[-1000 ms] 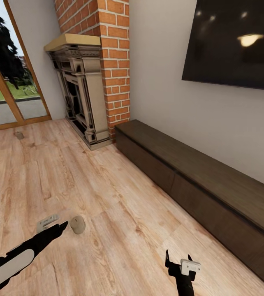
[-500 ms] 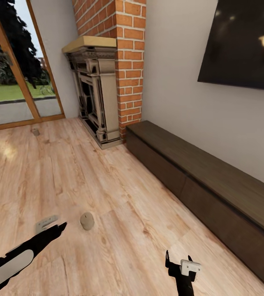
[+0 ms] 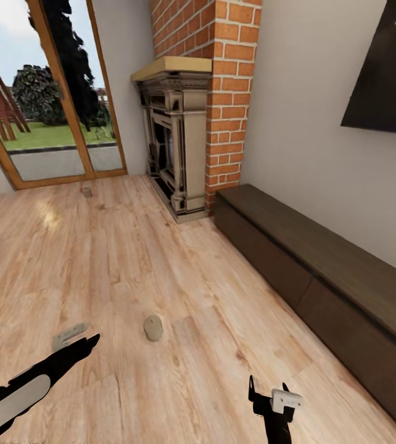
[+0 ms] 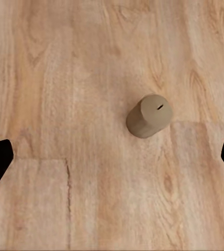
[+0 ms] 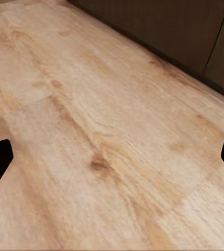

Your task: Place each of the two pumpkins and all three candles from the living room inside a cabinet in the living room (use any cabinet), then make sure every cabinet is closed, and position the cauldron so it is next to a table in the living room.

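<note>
a stubby candle on the floor, both our grippers empty

the short beige-tan wax candle [image 3: 153, 328] stands on the pale wood-plank floor [image 3: 99, 259], near our left gripper [image 3: 78, 340], well apart from the long dark-brown wood cabinet [image 3: 321, 271], whose fronts sit shut. we judge it light, stiff and smooth, best pinched across its round sides. left and right gripper [image 3: 272, 394] jaws both stand wide.
</note>
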Controlling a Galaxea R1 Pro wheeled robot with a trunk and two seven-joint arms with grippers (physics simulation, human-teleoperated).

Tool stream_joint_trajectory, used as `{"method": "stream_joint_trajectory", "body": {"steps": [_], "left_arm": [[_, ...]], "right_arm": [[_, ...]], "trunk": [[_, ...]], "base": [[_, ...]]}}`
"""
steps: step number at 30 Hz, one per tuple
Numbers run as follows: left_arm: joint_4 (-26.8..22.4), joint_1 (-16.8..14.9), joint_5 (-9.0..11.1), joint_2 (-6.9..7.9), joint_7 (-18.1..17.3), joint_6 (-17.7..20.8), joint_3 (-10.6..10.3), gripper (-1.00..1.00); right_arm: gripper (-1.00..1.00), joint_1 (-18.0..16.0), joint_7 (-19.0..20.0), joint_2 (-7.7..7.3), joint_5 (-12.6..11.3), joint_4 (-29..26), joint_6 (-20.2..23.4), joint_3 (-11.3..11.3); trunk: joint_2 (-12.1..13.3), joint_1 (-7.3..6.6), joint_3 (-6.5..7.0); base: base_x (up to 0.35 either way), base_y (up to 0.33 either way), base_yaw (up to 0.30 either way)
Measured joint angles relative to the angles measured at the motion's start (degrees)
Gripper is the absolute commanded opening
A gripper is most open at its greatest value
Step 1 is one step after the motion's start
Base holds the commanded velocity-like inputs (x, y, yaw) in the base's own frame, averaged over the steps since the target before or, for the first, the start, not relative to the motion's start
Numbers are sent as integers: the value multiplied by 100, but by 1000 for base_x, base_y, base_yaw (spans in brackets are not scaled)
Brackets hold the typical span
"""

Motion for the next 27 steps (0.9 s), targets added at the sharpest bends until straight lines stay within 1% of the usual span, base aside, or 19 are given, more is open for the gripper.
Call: {"method": "stream_joint_trajectory", "body": {"steps": [5,9,11,15,17,21,27], "left_arm": [[22,0,-2,-5,1,0,0,100],[28,0,-4,-14,2,0,-25,100],[28,-4,-6,-24,10,0,-54,100],[31,-3,-6,-37,18,0,-59,100],[31,-3,-6,-46,21,0,-98,100],[31,-2,-6,-87,23,-4,-216,100],[31,-3,-7,-148,24,-7,-250,100]], "right_arm": [[100,-2,3,0,7,0,-8,5],[100,3,2,3,8,0,-27,7],[100,-1,31,1,52,-8,-48,31],[100,2,17,-1,18,-18,-51,5],[100,0,13,1,18,-19,-75,5],[100,0,8,-4,16,-9,-311,6],[100,1,3,-1,17,7,-432,6]], "trunk": [[0,-1,0],[0,2,0],[0,2,0],[0,2,8],[0,2,21],[0,2,55],[0,2,108]], "base": [[214,183,276],[33,29,245],[1,0,6],[0,0,7],[0,0,3],[0,0,1],[0,0,0]]}}
